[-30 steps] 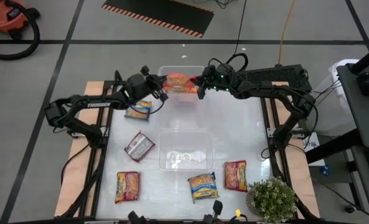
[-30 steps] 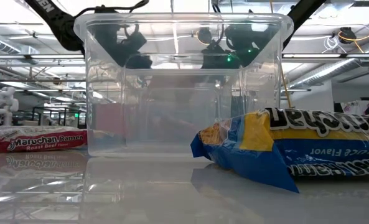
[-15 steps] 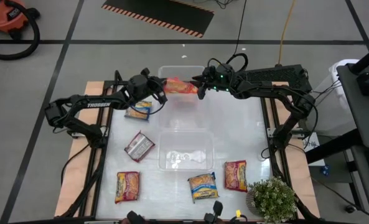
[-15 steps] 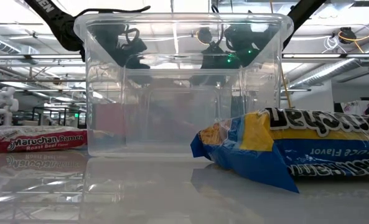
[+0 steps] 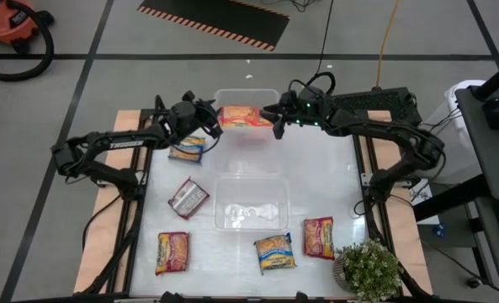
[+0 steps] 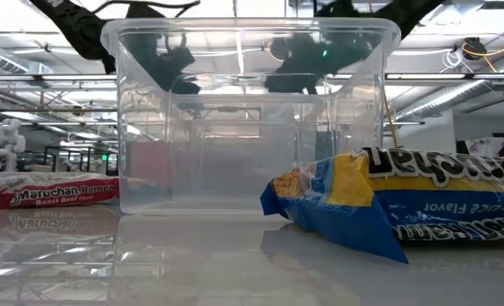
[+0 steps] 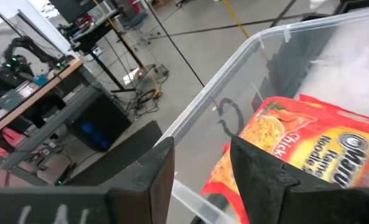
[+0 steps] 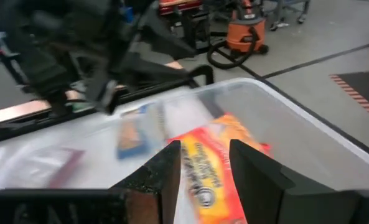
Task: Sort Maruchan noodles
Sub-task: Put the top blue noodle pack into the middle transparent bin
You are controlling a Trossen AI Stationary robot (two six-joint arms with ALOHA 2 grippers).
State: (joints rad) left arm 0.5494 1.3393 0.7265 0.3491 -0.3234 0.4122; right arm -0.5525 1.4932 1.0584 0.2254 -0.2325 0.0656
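Observation:
An orange-yellow Maruchan packet (image 5: 241, 115) lies flat inside the clear far bin (image 5: 247, 94), also seen as the packet (image 7: 296, 140) in the left wrist view. My left gripper (image 5: 215, 124) hovers open at the bin's left side, and its fingers (image 7: 160, 177) are bare. My right gripper (image 5: 274, 119) hovers open at the bin's right side, above the packet (image 8: 212, 165). Other noodle packets rest flat on the table: blue-yellow (image 5: 188, 149), silver-red (image 5: 187, 198), orange (image 5: 172, 252), blue-yellow (image 5: 275, 252) and red (image 5: 318, 237).
A second clear bin (image 5: 250, 204) stands at the table's middle and fills the low view as the bin (image 6: 250, 110). A potted plant (image 5: 368, 269) sits at the near right corner. Wooden side rails (image 5: 128, 122) border the white table.
The orange-yellow packet was bunched between the two grippers over the far bin. Both have let it go, and it has dropped into the bin, where it lies spread flat. Each gripper has drawn back a little from the packet.

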